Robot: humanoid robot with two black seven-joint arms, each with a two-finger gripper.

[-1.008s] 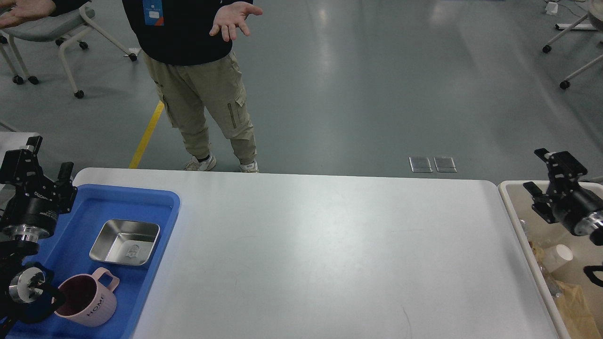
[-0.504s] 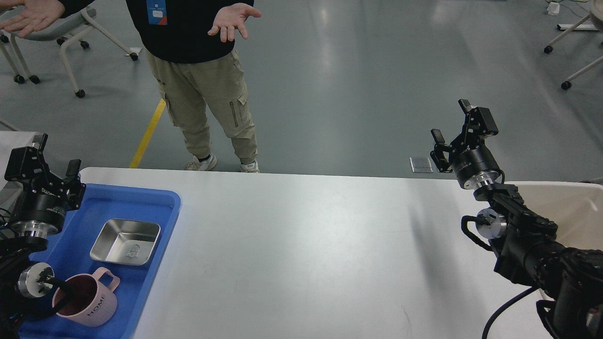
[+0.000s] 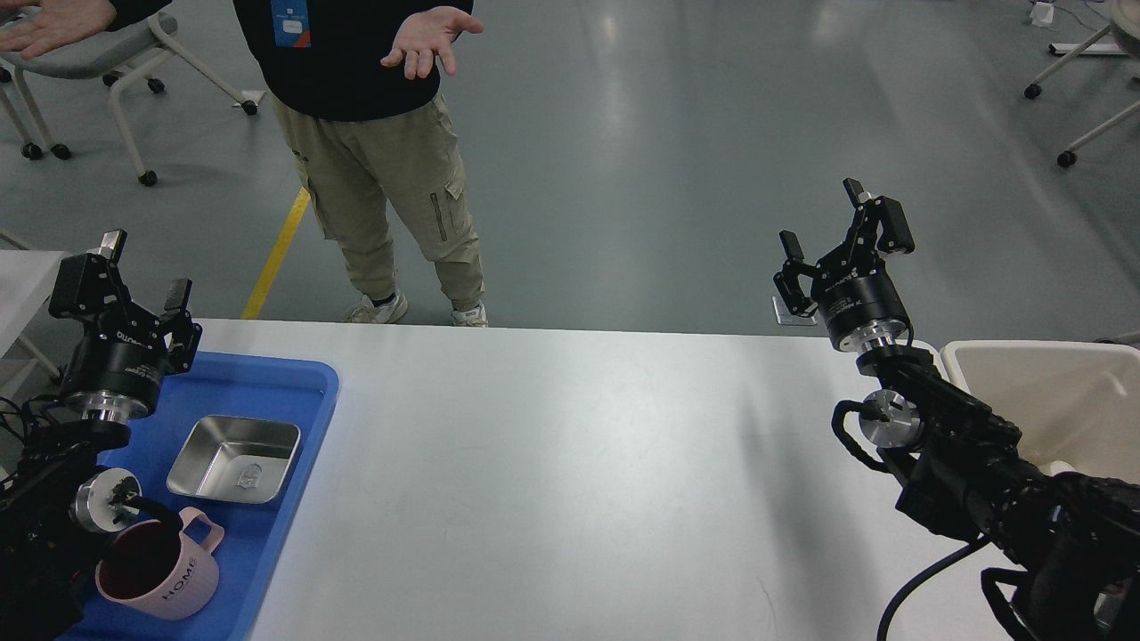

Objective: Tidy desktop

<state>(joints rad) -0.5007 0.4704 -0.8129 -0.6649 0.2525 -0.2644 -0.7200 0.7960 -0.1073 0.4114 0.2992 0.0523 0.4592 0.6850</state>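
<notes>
A smooth, faintly glossy desktop (image 3: 570,463), a shiny metal pan (image 3: 233,458) and a glossy plastic tray (image 3: 267,392) are seen.

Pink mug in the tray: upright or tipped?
Upright. The pink mug stands in the blue tray, its open mouth facing up.

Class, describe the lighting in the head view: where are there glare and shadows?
Head view: soft overhead glare whitens the middle of the desktop; bright streaks reflect off the grey floor; the right arm casts a faint blurred shadow leftwards on the tabletop; focus is sharp throughout.
</notes>
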